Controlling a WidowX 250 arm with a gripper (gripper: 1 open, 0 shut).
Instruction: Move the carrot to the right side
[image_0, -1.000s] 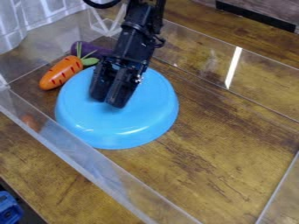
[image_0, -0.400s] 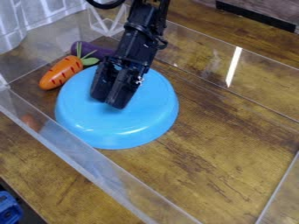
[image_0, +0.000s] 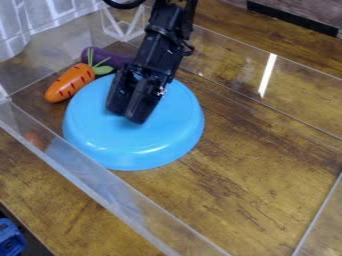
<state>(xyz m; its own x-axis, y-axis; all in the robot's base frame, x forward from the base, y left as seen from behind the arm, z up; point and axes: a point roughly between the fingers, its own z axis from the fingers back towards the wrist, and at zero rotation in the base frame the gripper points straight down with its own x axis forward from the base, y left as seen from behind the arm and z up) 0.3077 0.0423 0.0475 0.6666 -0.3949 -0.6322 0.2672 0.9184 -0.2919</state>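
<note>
The small orange carrot (image_0: 68, 84) with a green top lies on the wooden table at the left, beside the blue plate (image_0: 147, 131). My black gripper (image_0: 130, 108) hangs over the plate's middle, slightly toward its back, to the right of the carrot and apart from it. Its fingers point down at the plate with a narrow gap and nothing shows between them. A purple toy vegetable (image_0: 102, 58) lies just behind the carrot, partly hidden by my arm.
Clear plastic walls (image_0: 54, 155) ring the work area at left and front. The wooden table (image_0: 254, 170) stretches to the right of the plate. A blue object (image_0: 8, 240) sits outside the wall at the bottom left corner.
My gripper has shifted very slightly up over the plate. The carrot and plate have not moved.
</note>
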